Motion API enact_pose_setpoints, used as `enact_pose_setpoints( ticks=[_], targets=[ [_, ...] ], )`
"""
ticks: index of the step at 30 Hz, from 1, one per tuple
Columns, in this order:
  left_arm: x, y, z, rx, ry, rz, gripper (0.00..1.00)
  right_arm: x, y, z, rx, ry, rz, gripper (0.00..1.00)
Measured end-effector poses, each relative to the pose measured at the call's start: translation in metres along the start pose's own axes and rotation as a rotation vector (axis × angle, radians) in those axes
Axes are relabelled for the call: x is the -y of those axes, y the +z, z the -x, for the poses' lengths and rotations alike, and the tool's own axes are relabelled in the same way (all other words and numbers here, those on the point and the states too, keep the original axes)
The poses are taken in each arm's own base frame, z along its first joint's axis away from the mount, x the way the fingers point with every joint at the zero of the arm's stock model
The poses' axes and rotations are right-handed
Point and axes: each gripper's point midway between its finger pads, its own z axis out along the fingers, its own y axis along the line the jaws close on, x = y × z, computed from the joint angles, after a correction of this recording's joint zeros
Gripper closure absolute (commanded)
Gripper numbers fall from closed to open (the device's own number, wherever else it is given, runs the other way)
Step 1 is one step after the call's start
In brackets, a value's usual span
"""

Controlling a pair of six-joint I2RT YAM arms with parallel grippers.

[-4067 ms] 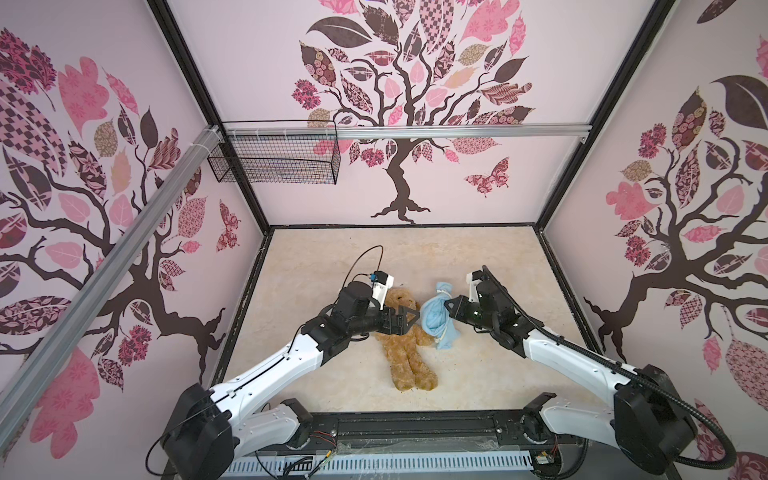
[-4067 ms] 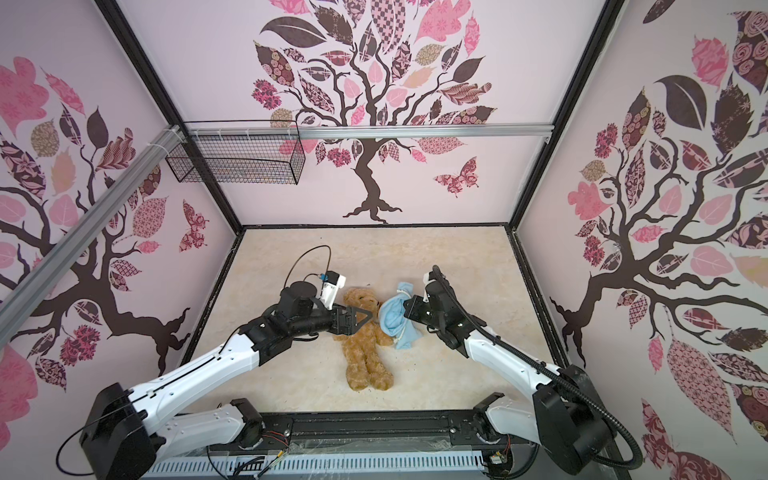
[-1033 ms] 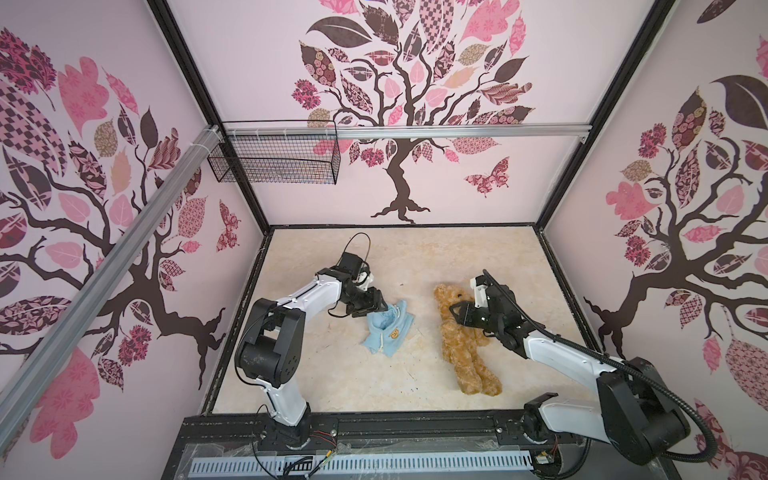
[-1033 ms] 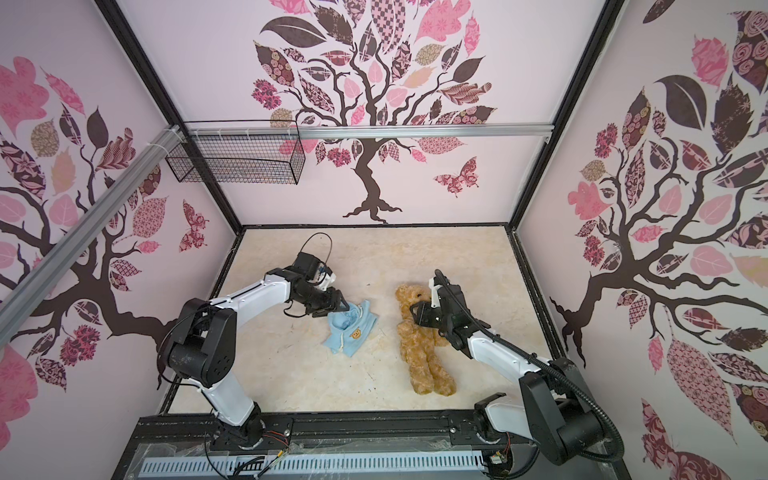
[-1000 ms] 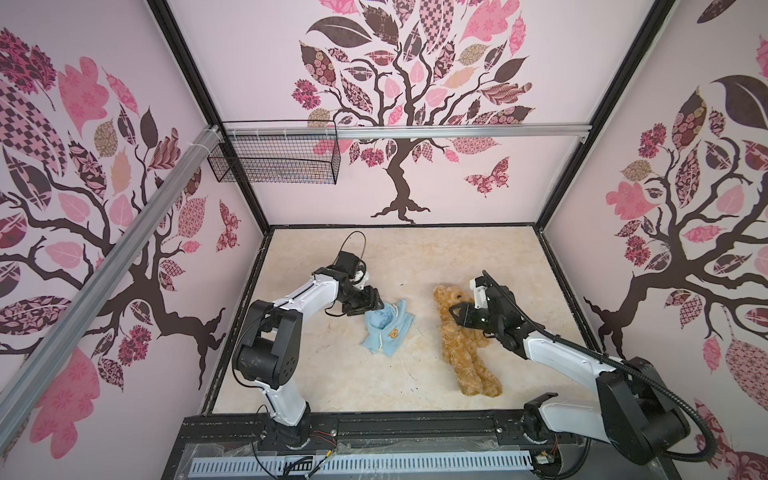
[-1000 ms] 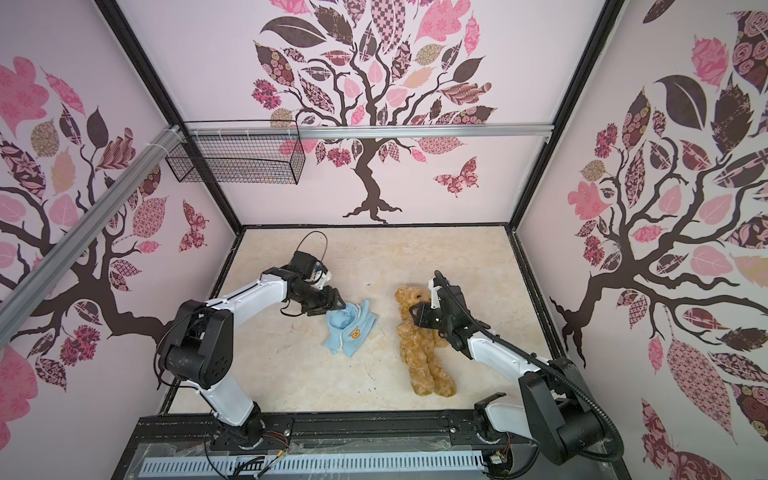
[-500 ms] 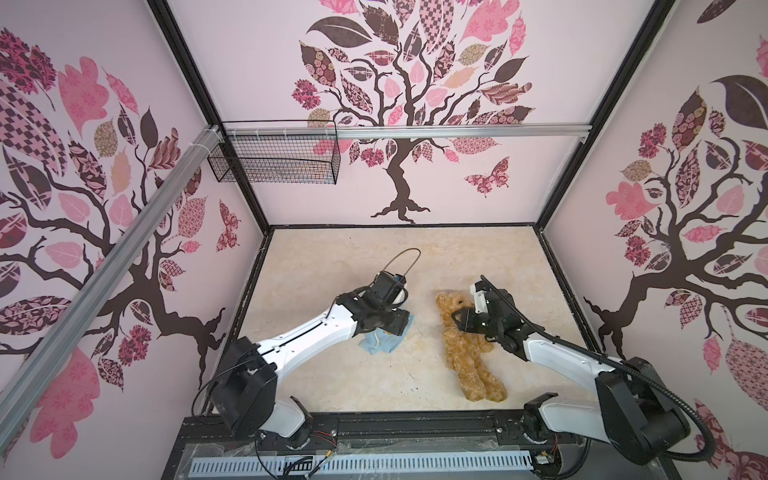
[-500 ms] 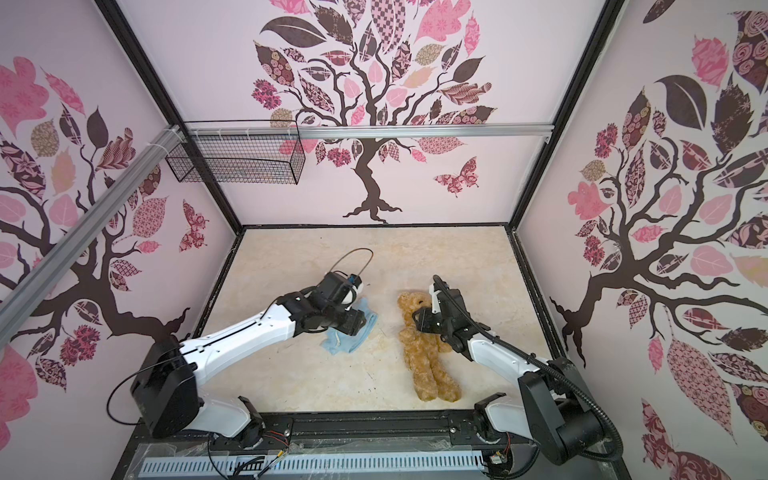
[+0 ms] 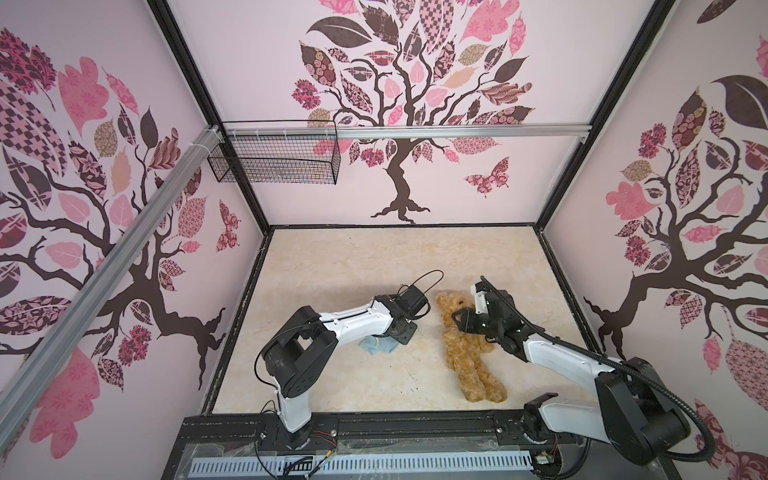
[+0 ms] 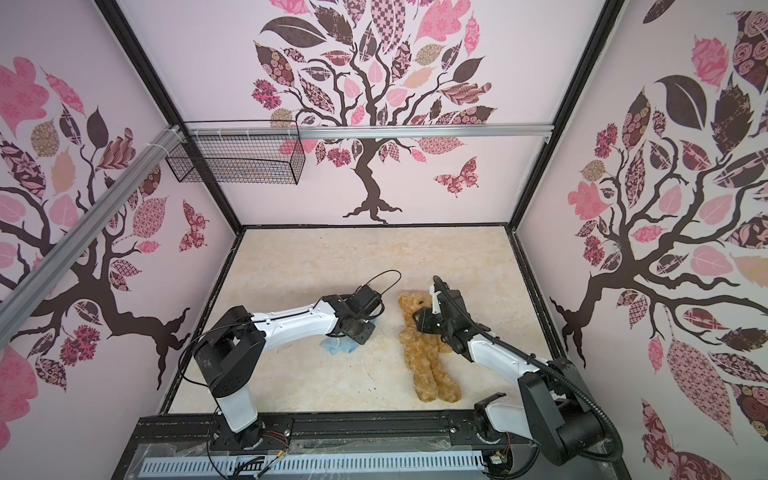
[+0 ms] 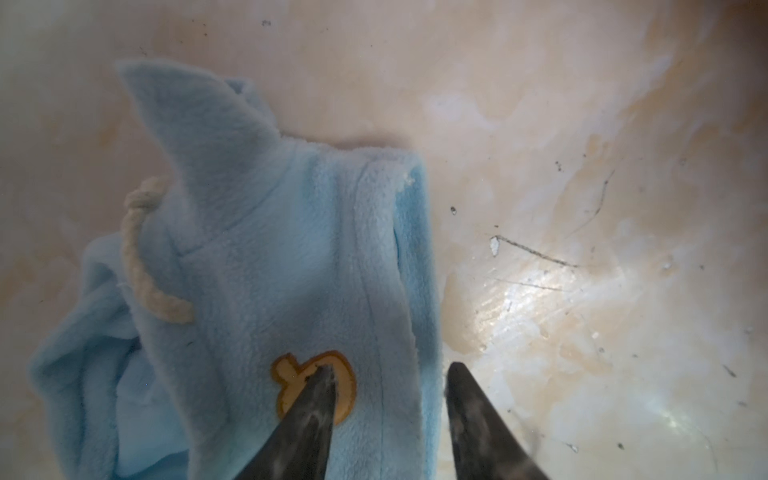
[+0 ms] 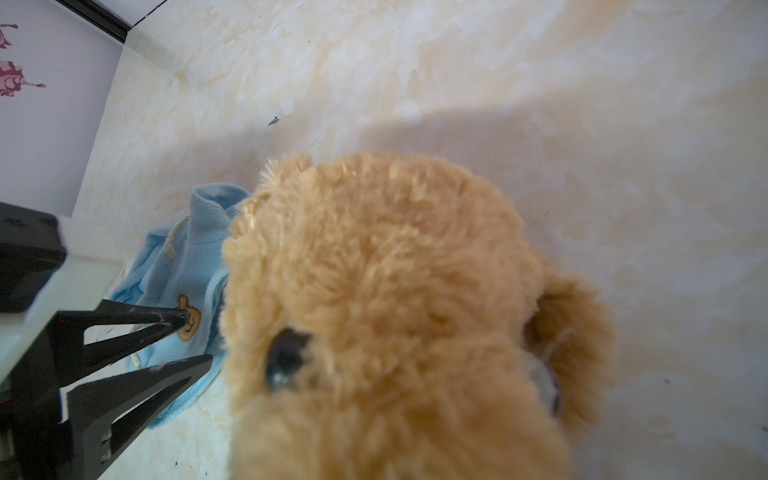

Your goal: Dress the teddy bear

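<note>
Where teddy bear (image 9: 465, 345) lies, right arm (image 9: 557, 359) angles down.

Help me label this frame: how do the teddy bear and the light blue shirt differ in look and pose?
The teddy bear is shaggy golden-brown plush; the light blue shirt is short fleece with an orange emblem. The teddy bear lies stretched out at full length; the light blue shirt lies fairly flat, emblem side up. Both are soft and lie on the table.
</note>
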Motion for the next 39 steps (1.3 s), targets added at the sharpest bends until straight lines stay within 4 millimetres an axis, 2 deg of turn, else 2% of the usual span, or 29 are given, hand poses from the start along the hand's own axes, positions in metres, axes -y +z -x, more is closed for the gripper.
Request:
enact_pose_setpoints(
  ticks=[6,20,27,33,36,39],
  targets=[
    [-0.005,0.008,-0.001,-0.019,0.011,0.042,0.65,-0.002,0.000,0.002,0.008,-0.002,0.007,0.57],
    [-0.012,0.003,0.003,0.001,-0.023,0.068,0.83,-0.004,0.000,0.002,0.006,-0.003,0.020,0.57],
    [-0.017,0.003,0.005,0.012,-0.042,0.072,1.00,-0.004,0.000,0.001,0.005,-0.004,0.024,0.57],
    [-0.026,0.004,0.004,0.009,-0.081,0.054,1.00,-0.009,-0.003,0.000,0.002,-0.008,0.047,0.57],
    [-0.039,-0.006,0.007,0.033,-0.145,0.012,1.00,-0.019,-0.009,0.000,0.008,-0.032,0.071,0.57],
    [-0.052,-0.030,0.018,0.106,-0.211,-0.042,1.00,-0.037,-0.014,-0.012,-0.013,-0.093,0.100,0.57]
  ],
)
